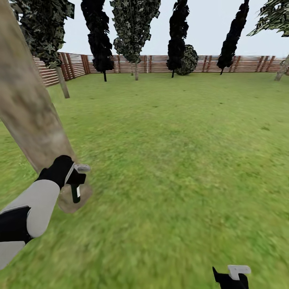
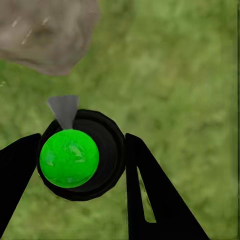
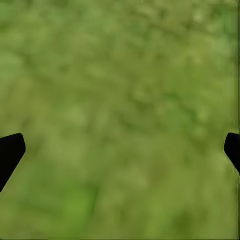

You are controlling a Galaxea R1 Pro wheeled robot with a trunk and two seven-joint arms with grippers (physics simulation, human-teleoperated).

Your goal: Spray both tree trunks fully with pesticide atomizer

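both left jaws clamp the pesticide atomizer (image 2: 75,157), right gripper (image 3: 120,150) gapes idle; i'm spraying, and next should sweep its nozzle up the tree trunk (image 1: 24,108) at ten o'clock.

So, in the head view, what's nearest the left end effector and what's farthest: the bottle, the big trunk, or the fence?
1. Bottle, gripped by the left end effector.
2. Trunk, just behind it, at the left.
3. Fence, far across the lawn.

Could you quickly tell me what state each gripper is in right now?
Left gripper: shut on the pesticide atomizer.
Right gripper: open over grass, holding nothing.
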